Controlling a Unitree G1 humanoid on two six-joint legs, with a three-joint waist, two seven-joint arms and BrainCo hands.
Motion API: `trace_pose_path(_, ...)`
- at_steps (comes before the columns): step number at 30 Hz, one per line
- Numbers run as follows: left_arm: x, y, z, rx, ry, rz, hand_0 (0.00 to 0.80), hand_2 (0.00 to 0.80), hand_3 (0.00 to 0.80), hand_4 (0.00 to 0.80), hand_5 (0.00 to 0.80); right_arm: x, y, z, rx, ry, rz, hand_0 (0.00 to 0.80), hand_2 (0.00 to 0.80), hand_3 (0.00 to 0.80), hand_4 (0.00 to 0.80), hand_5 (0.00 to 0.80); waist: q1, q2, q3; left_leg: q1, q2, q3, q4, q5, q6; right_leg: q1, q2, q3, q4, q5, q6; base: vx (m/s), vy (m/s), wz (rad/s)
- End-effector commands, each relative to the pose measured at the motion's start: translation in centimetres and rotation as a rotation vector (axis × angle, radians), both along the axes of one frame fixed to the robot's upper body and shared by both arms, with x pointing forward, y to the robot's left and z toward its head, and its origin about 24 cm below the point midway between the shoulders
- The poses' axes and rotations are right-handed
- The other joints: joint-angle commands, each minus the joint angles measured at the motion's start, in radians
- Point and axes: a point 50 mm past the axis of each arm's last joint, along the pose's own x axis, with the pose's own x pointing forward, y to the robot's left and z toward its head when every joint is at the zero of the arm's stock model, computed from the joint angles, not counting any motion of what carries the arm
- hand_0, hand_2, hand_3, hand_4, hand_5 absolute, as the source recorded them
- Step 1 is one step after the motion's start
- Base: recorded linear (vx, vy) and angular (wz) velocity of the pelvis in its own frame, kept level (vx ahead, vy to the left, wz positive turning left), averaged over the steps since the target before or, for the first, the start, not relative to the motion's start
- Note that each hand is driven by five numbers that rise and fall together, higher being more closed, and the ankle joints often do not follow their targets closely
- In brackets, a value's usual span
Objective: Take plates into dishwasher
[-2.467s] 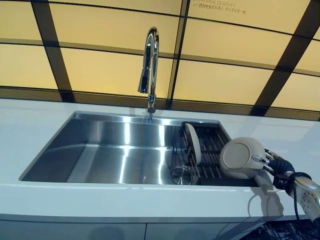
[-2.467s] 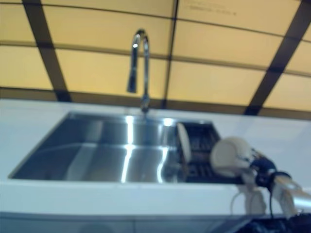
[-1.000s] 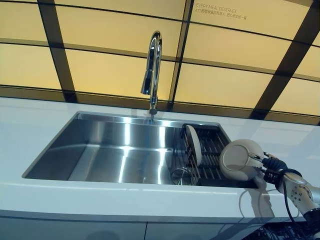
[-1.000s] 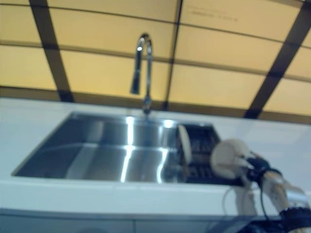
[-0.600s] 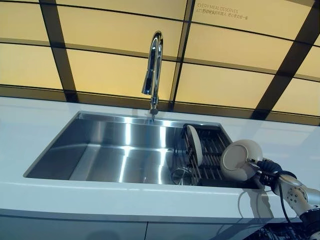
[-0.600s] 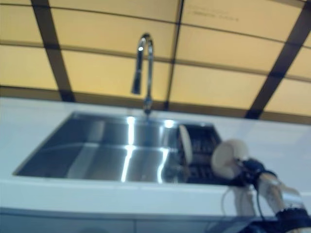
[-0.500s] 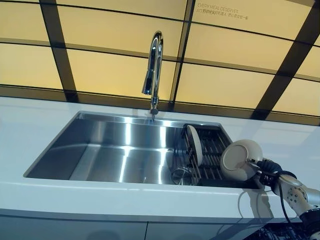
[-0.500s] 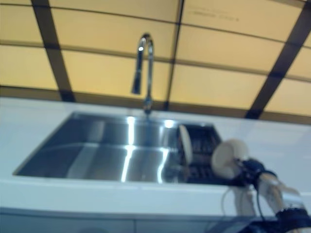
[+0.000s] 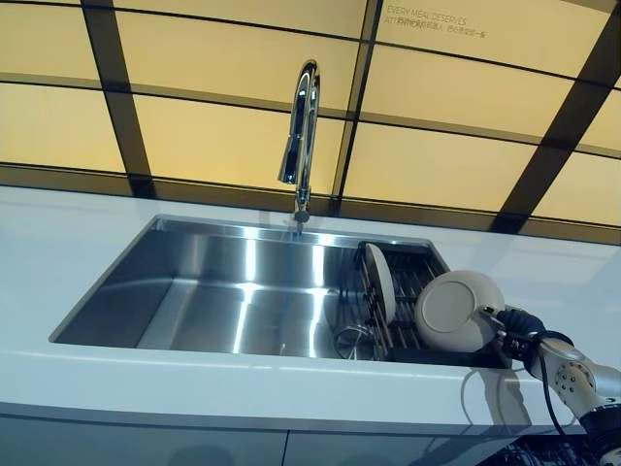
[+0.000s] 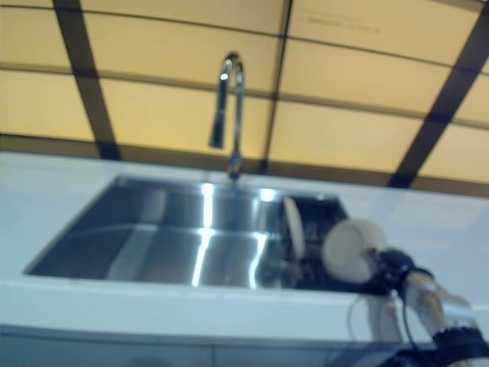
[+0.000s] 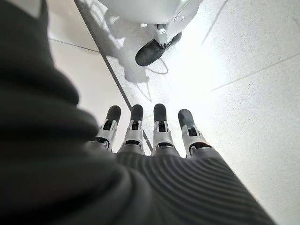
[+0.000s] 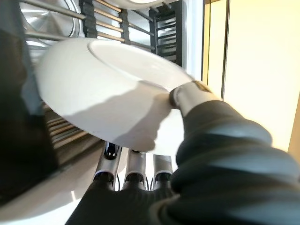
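The right hand (image 9: 519, 325) pinched a white plate (image 9: 456, 311) by its rim, thumb (image 12: 187, 96) on one face and fingers (image 12: 133, 164) beneath the other. The plate still rested on edge, tilted, at the right end of the steel sink (image 9: 194, 291), in a dark rack (image 9: 412, 282). A second plate (image 9: 380, 282) stood upright in the rack, apparently just left of the held one. A tap (image 9: 301, 136) rose behind the sink. The left hand (image 11: 150, 136) hung over the floor, fingers straight and holding nothing.
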Motion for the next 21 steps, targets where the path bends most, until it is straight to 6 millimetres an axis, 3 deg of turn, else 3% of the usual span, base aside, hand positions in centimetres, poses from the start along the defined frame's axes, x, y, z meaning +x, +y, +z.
trace_pose_path(1,0.7,0.4,0.2,0.023,-0.001,-0.011,0.0,0.0,0.0,0.0,0.0,1.6,0.6,3.7,-0.023,-0.164,0.024,0.8,0.8,0.8,0.8,0.8,0.029,0.003,-0.014,0.038,-0.003,0.002,0.004,-0.102,0.001,-0.038,-0.035,-0.049,0.046,0.001,0.098,0.0,0.0,0.0)
trace_pose_path(15,0.6,0.5,0.2,0.024,-0.004,-0.005,0.0,0.0,0.0,0.0,0.0,1.7,0.9,5.9,-0.053,-0.279,0.034,0.8,0.8,0.8,0.8,0.8,0.026,0.0,-0.015,0.037,-0.003,0.003,0.004,-0.103,0.003,-0.04,-0.035,-0.046,0.045,0.003,0.1,0.0,0.0,0.0)
trace_pose_path(21,0.5,0.5,0.2,0.023,-0.005,0.003,0.0,0.0,0.0,0.0,0.0,1.6,0.8,7.9,-0.094,-0.379,0.032,0.8,0.8,0.8,0.8,0.8,0.024,-0.003,-0.017,0.039,-0.002,0.002,0.004,-0.104,0.003,-0.04,-0.037,-0.047,0.048,0.002,0.102,0.0,0.0,0.0)
